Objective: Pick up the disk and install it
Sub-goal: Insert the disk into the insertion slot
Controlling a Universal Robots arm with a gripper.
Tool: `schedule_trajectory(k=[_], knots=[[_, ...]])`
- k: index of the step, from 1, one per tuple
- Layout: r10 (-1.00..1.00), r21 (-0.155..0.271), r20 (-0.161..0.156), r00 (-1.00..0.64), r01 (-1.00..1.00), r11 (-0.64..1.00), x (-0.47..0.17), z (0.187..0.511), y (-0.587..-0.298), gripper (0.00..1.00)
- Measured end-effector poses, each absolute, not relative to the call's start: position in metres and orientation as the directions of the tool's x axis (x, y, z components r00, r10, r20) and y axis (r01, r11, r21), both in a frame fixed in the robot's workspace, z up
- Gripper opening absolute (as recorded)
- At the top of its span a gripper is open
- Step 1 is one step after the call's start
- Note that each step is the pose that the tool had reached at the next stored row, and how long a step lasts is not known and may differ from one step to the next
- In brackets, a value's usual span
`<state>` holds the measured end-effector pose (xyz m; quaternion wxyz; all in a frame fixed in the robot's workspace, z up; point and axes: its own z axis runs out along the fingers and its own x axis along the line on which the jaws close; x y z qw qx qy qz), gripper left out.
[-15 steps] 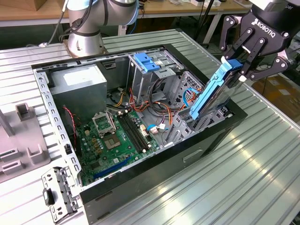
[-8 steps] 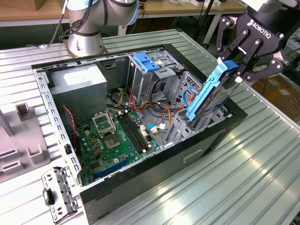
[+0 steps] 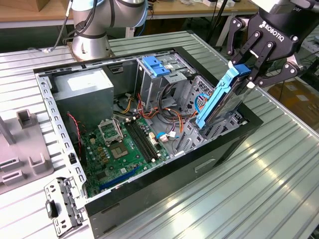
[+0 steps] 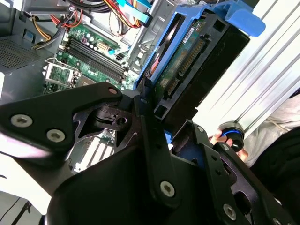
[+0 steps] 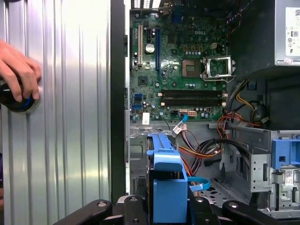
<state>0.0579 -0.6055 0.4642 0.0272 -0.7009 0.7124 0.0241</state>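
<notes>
Ribbed metal surface [image 3: 249,199] spans the exterior view's foreground, carrying an open computer case [image 3: 164,186] with a green circuit board [image 3: 124,144] inside. At the exterior view's upper right, the black claw [image 3: 243,74] is clamped on the top end of the disk [image 3: 219,98]. The disk stands tilted, its lower end down inside the case's right side. Farther back sits a grey power box [image 3: 84,92].
</notes>
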Motion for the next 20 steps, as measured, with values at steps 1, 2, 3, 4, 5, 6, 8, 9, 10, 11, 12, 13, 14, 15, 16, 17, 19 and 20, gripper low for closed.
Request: schedule_trajectory(k=[1,2,3,4,5,6,8,9,10,11,12,13,14,15,16,17,19,20], knots=[[-0.997,-0.004,-0.072,-0.016,-1.000,0.016,0.0574,0.4640,-0.6053,0.37],[-0.997,-0.004,-0.073,-0.016,-1.000,0.016,0.0566,0.4634,-0.6049,0.37],[-0.997,-0.004,-0.073,-0.016,-1.000,0.016,0.0560,0.4632,-0.6047,0.37],[-0.997,-0.004,-0.073,-0.016,-1.000,0.016,0.0557,0.4629,-0.6045,0.37],[-0.997,-0.004,-0.073,-0.016,-1.000,0.016,0.0553,0.4626,-0.6044,0.37],[-0.997,-0.004,-0.073,-0.016,-1.000,0.016,0.0550,0.4623,-0.6043,0.37],[-0.997,-0.004,-0.073,-0.016,-1.000,0.016,0.0545,0.4617,-0.6041,0.37],[-0.997,-0.004,-0.073,-0.016,-1.000,0.016,0.0542,0.4613,-0.6040,0.37],[-0.997,-0.004,-0.074,-0.016,-1.000,0.016,0.0539,0.4610,-0.6039,0.37],[-0.997,-0.004,-0.074,-0.016,-1.000,0.016,0.0535,0.4604,-0.6038,0.37],[-0.997,-0.004,-0.074,-0.016,-1.000,0.016,0.0532,0.4600,-0.6037,0.37],[-0.997,-0.004,-0.074,-0.016,-1.000,0.016,0.0528,0.4596,-0.6035,0.37],[-0.997,-0.004,-0.074,-0.016,-1.000,0.016,0.0523,0.4591,-0.6033,0.37],[-0.997,-0.004,-0.074,-0.016,-1.000,0.016,0.0519,0.4587,-0.6031,0.37],[-0.997,-0.004,-0.075,-0.016,-1.000,0.016,0.0513,0.4581,-0.6028,0.37],[-0.997,-0.004,-0.075,-0.016,-1.000,0.016,0.0510,0.4578,-0.6026,0.37],[-0.997,-0.004,-0.075,-0.016,-1.000,0.016,0.0504,0.4570,-0.6019,0.37],[-0.997,-0.004,-0.075,-0.016,-1.000,0.016,0.0500,0.4566,-0.6012,0.37]])
